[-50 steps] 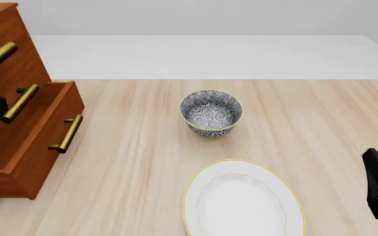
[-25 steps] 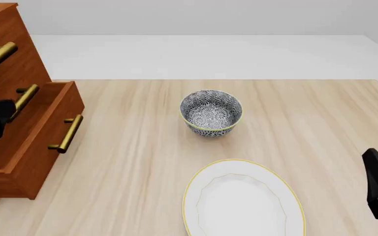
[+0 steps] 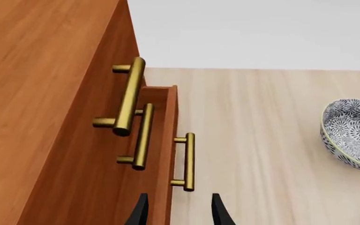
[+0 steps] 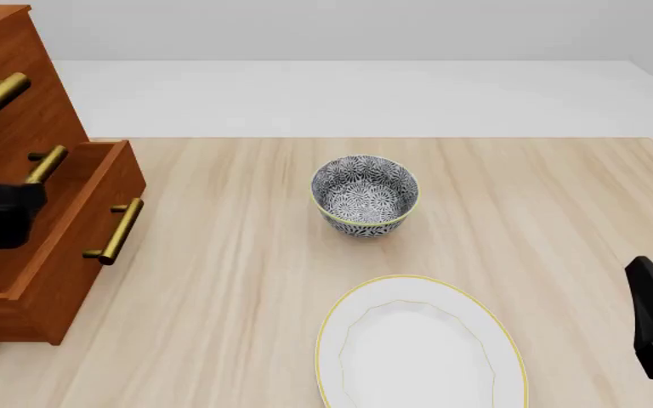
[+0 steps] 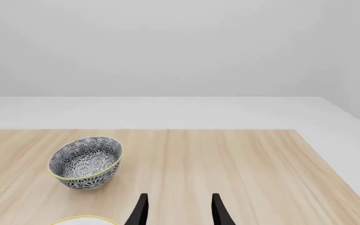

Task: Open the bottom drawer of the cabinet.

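While your left gripper [image 3: 176, 211] hung parted, empty | bottom drawer [image 4: 71, 238] stood pulled out, cabinet [image 4: 9, 110] at 9 o'clock | right gripper [image 5: 176, 211] parted too.

The cabinet [image 4: 9, 93] is a warm reddish-brown wood with a faint grain, and its bottom drawer [image 4: 60, 246] is the same shade all over. The bar handles [image 3: 130, 101] are a dull brass yellow. The table [image 4: 235, 280] is pale blond wood with fine streaks running along it. The bowl [image 4: 364, 194] carries a dense pattern of small white flowers on dark blue-grey, inside and out, with a thin yellow rim. The plate [image 4: 421, 348] is plain white with a narrow gold edge line. Both the left gripper [image 3: 176, 211] and the right gripper [image 5: 176, 211] are black. The wall behind is a flat light grey.
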You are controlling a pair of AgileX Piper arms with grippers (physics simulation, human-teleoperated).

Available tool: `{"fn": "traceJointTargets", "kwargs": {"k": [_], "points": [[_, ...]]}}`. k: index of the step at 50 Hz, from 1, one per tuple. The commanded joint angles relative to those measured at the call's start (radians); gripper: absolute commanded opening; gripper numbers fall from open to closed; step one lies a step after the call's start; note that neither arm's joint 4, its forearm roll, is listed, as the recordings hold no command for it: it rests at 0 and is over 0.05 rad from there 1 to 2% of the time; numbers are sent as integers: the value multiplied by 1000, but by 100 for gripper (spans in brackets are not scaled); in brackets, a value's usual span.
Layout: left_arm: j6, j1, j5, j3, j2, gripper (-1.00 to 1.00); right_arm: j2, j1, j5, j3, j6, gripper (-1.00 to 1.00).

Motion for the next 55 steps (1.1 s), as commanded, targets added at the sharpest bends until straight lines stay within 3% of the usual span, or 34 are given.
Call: {"fn": "traceJointTargets", "kwargs": {"k": [1, 55], "points": [[24, 15, -68, 22, 55, 100, 3, 7, -1, -1, 0, 100], [54, 55, -321, 99, 322, 100, 0, 7, 2, -2, 0, 100]]}}
